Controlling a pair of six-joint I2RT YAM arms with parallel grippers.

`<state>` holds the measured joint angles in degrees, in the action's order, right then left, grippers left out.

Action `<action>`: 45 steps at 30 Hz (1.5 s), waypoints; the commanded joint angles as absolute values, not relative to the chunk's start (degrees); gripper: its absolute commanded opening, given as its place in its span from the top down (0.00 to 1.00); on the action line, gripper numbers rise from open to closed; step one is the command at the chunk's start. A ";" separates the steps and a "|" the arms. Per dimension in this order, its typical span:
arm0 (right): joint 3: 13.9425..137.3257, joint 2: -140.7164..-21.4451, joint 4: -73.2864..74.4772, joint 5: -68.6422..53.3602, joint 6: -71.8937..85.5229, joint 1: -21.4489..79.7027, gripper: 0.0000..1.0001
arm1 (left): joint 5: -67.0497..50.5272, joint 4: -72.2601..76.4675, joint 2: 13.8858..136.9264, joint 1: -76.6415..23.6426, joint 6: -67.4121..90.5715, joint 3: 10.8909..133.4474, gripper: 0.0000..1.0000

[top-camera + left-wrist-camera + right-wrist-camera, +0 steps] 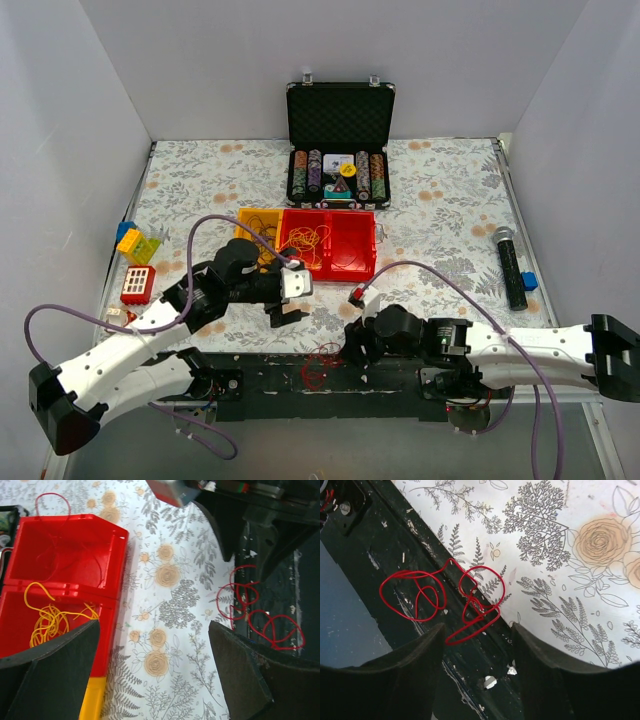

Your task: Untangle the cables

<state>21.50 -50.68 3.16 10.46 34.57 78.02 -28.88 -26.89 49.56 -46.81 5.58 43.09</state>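
Item 1, cables. A red cable bunch (322, 366) (256, 611) (470, 600) lies loose at the near edge of the table (440, 200). It rests partly on the flowered cover and partly on the black base plate (400, 385) (415, 535). It sits well apart from the other cables. A yellow-orange cable bunch (305, 240) (49, 624) lies in one compartment of the red tray (352, 262) (112, 560). A single fine red strand (50, 495) lies in the adjoining compartment and loops up over its right wall. A yellow tray (248, 215) stands touching the red tray on its left; it holds a tangle of dark cables.

Item 2, left pincer (285, 305) (150, 680). Released, jaws spread wide, nothing between them. It hangs over bare cover, between the red tray and the red cable bunch, touching neither.

Item 3, right pincer (355, 345) (477, 672). Released, jaws apart, nothing gripped. It is pointed down at the red cable bunch, whose nearest loop lies at the mouth of the gap. Whether the loop touches a fingertip (432, 642) cannot be told.

Item 4, other objects. An open chip case (340, 115) stands at the far side and a microphone (510, 265) lies at the right
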 commanded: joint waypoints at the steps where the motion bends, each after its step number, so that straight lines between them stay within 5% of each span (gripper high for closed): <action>1: 22.32 -54.04 -0.79 7.56 35.42 78.31 0.43 | -21.90 -22.50 50.18 -46.93 5.80 44.38 0.09; 5: 23.46 -55.46 -0.09 7.82 35.51 78.31 0.68 | -18.37 -20.31 50.98 -46.93 7.21 45.97 0.08; 8: 25.31 -55.20 3.68 11.06 35.16 78.31 0.98 | -16.36 -19.25 50.62 -46.93 6.86 46.40 0.08; 19: 44.54 -45.97 19.51 32.06 22.34 75.77 0.99 | -0.80 -10.90 53.43 -41.50 23.43 55.27 0.02; 25: 51.94 -48.77 21.88 41.56 16.36 70.76 0.99 | -2.46 -14.23 56.25 -37.36 34.00 62.04 0.02; 45: 68.46 -60.11 10.81 29.53 2.55 48.87 0.99 | -0.70 -23.20 64.24 -31.11 36.82 76.29 0.02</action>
<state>63.81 -59.02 14.81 32.32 5.19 50.46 -1.83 -20.75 63.77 -31.81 36.47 73.21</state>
